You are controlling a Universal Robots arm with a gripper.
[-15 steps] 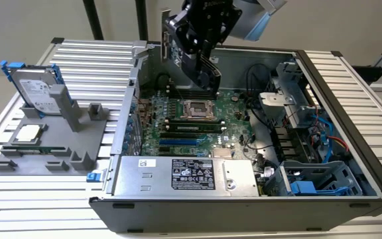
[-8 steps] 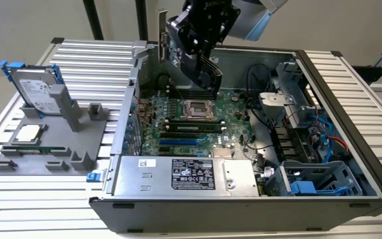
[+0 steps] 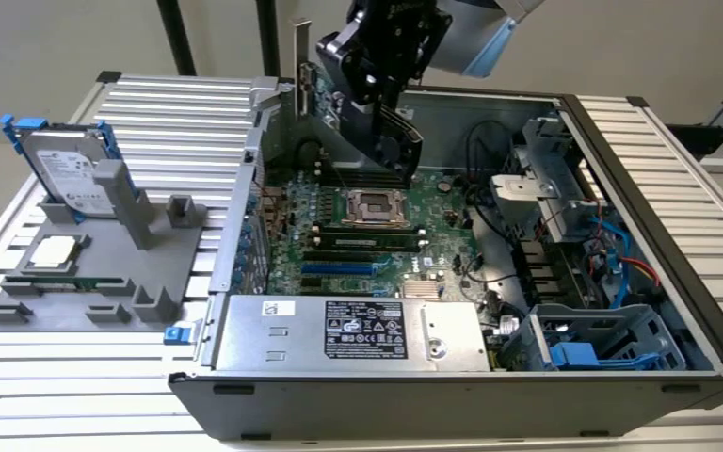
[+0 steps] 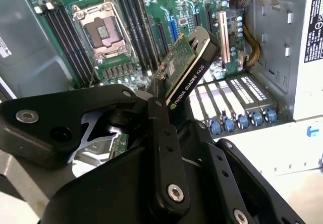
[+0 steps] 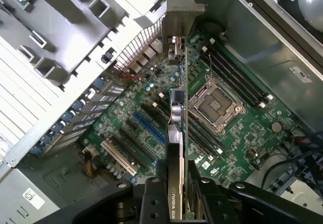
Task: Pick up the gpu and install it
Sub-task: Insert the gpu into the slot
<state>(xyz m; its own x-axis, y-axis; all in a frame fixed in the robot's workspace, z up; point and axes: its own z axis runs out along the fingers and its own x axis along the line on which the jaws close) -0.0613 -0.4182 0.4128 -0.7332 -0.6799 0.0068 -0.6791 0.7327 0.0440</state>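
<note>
Gripper point(image 3: 380, 113) is clamped on the gpu point(image 3: 399, 143). One card, carried edge-down inside the open case point(image 3: 336, 410), above the board point(image 3: 443, 193), at 12 o'clock from the one empty socket point(image 3: 372, 205) in the exterior view. Bracket point(image 5: 177, 12) faces the slotted rear wall, probably to line the contact edge up with a slot. Not seated. One drive point(image 3: 67, 174) stands in the fixture point(image 3: 173, 254), 9 o'clock of the case.

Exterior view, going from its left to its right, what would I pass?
Hard drive → graphics card, standing upright over the motherboard → drive cage with the blue latch.
</note>
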